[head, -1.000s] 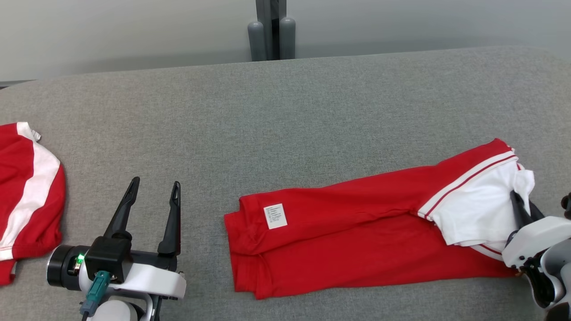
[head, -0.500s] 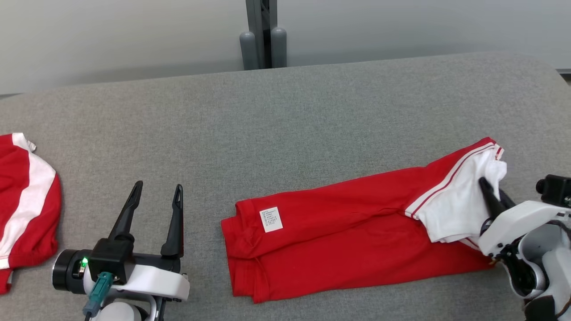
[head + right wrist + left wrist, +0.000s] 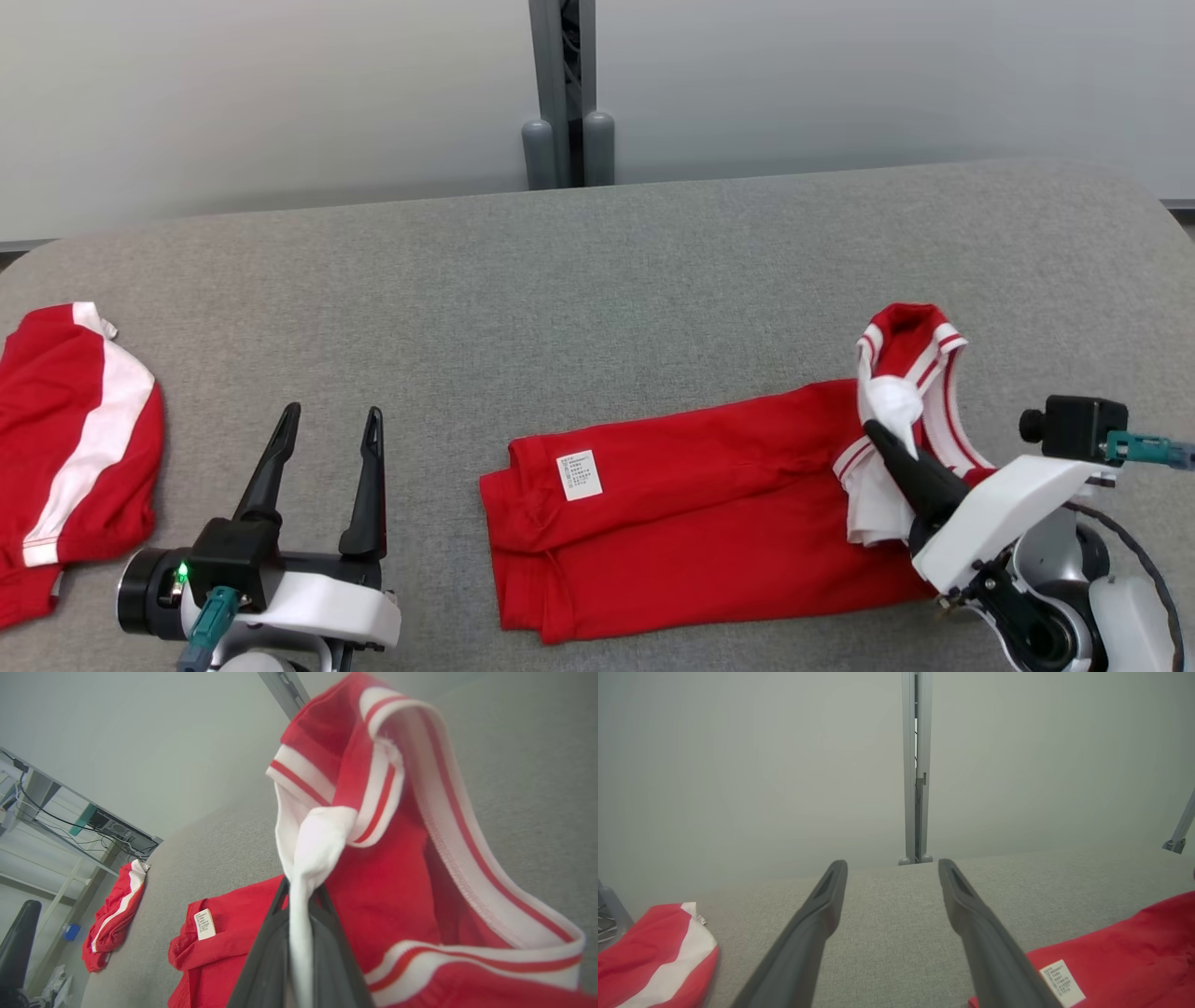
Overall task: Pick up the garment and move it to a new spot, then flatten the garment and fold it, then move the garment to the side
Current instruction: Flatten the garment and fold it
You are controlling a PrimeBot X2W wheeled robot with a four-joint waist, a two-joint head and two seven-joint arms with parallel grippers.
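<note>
I find the red garment (image 3: 691, 504) folded lengthwise at lower centre-right of the grey table (image 3: 597, 280), its white-trimmed end raised in my right gripper (image 3: 873, 431), which pinches the cloth, while my left gripper (image 3: 329, 415) stands spread at lower left; the cross-fold and the move aside remain.

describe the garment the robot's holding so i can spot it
On the grey table, look toward the robot's right. The garment is the long folded red strip with a white label; unlike the bunched red garment at the left edge, its striped end is pinched in the right gripper.
</note>
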